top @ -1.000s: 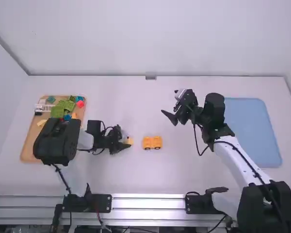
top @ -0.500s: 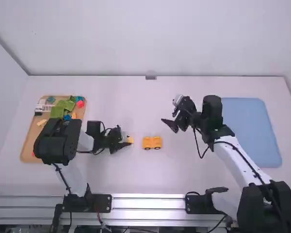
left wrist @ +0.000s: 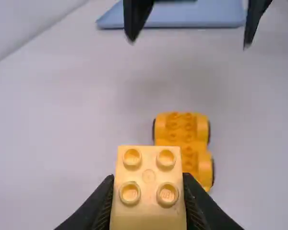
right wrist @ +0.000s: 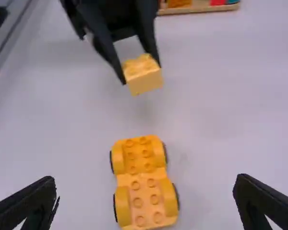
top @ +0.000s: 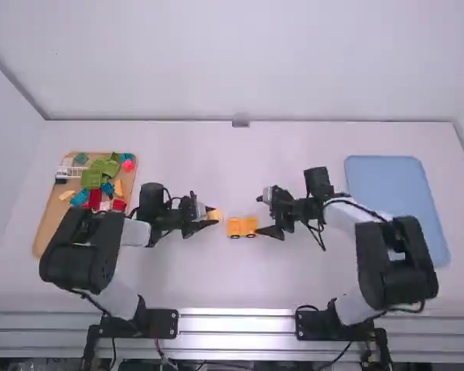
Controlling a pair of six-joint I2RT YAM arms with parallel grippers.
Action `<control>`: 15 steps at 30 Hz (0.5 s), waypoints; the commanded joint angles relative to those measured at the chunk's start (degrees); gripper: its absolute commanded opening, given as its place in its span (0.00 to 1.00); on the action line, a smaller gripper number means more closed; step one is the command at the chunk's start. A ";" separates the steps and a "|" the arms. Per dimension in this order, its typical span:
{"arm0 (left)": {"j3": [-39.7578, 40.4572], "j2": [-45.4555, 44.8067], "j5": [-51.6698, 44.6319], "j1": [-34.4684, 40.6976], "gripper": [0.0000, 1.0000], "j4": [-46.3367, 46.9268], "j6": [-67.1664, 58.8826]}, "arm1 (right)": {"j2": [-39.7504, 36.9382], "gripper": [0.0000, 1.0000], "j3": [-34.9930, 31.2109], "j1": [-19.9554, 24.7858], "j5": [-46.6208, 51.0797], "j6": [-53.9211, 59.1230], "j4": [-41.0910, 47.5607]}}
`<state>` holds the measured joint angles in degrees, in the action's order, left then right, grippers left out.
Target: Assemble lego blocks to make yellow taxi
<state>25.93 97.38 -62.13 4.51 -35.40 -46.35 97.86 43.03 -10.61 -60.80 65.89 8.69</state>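
L gripper (top: 209, 216): closed on a pale yellow block (left wrist: 149, 213), one finger bearing on each of 2 opposite sides. Block shows 4 studs, in a 2 x 2 layout, toward the L wrist cam; the R wrist view shows it raised off the white table (top: 240, 278). R gripper (top: 261, 216): nothing in its grasp; in the R wrist view its fingers (right wrist: 36, 199) stand wide apart, w/ a yellow wheeled base (right wrist: 143, 184) ahead of them. Base pos.: on the table btwn the 2 grippers, per high view, long axis running L-R; L gripper w/ its block is just beside the base's L end, R gripper just beyond the R end. Base config.: 2 studded sections end to end, raised yellow fenders along the sides, dark wheels (right wrist: 176, 195) at the edges. Block & base are apart; block not seated. Parts storage: wooden tray (top: 52, 205), far L of table, holds loose parts, incl. green blocks (top: 91, 178), a white fence-like pc. (top: 68, 172), red blocks (top: 95, 198) and blue pcs. (top: 80, 198). Blue mat (top: 398, 209): flat on the table, R side, beyond the R arm.
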 commanded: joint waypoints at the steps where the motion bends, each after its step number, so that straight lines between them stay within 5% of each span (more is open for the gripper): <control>1: 1.18 -0.85 -2.86 1.36 0.13 1.68 1.09 | 4.66 0.98 1.25 0.02 -5.73 11.23 -0.57; 12: 7.96 -0.85 2.34 7.13 0.07 17.79 -1.49 | 12.07 0.98 -0.85 -0.63 -4.90 5.42 -11.30; 15: 9.22 -0.85 3.63 8.76 0.05 20.26 -1.49 | 12.07 0.98 -4.63 -2.47 -1.14 -2.03 -20.61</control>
<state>34.22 97.38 -59.11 12.45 -15.68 -47.37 109.54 40.73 -11.81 -63.42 68.64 -10.44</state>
